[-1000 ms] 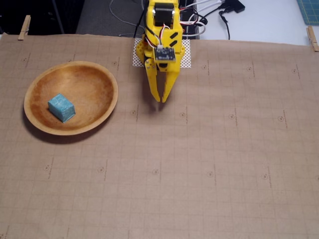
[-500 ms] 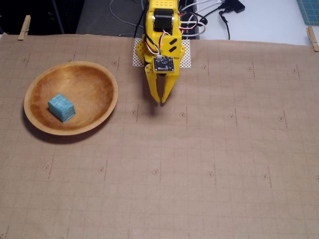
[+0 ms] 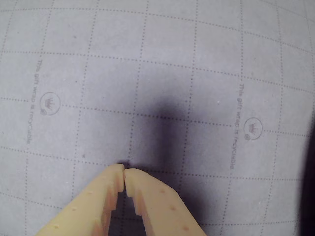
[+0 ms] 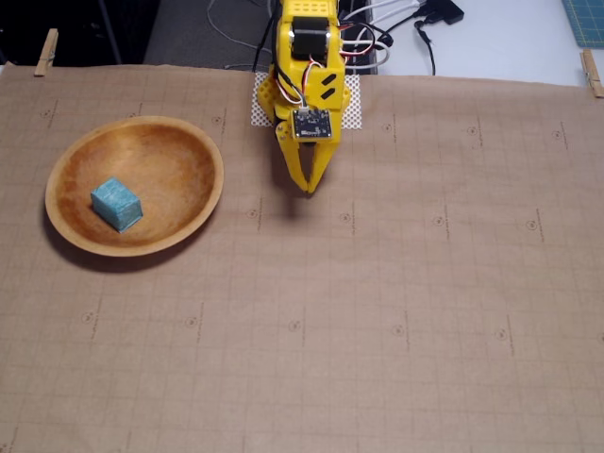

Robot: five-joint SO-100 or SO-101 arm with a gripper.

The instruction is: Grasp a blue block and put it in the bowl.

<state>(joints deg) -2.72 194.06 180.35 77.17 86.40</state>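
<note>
In the fixed view the light-blue block (image 4: 116, 204) lies inside the wooden bowl (image 4: 203, 179), on its left part. The bowl stands at the left of the paper-covered table. My yellow gripper (image 4: 309, 189) hangs to the right of the bowl, fingertips together and pointing down over bare paper, holding nothing. In the wrist view the gripper (image 3: 123, 170) enters from the bottom edge with its tips touching, above gridded paper and its own shadow. The block and bowl are out of the wrist view.
Brown gridded wrapping paper (image 4: 396, 311) covers the table, pinned by clothespins (image 4: 45, 52) at the far corners. The arm's base and cables (image 4: 377, 33) sit at the far edge. A white surface (image 4: 510, 38) lies beyond the paper at the far right.
</note>
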